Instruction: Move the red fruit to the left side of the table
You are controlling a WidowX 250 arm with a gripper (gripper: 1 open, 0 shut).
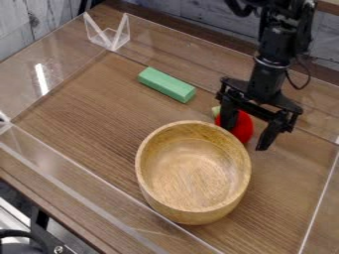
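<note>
One view only: my gripper (255, 116) points down, jaws spread wide, straddling the red fruit (240, 123) (contact unclear) on the table (93, 114), right side, just behind the wooden bowl (193, 171). Green block (167, 84) lies further left.

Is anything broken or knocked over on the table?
Nothing stands out. The wooden bowl sits upright and empty, the green block lies flat, and the red fruit sits between the open jaws of the gripper.
</note>
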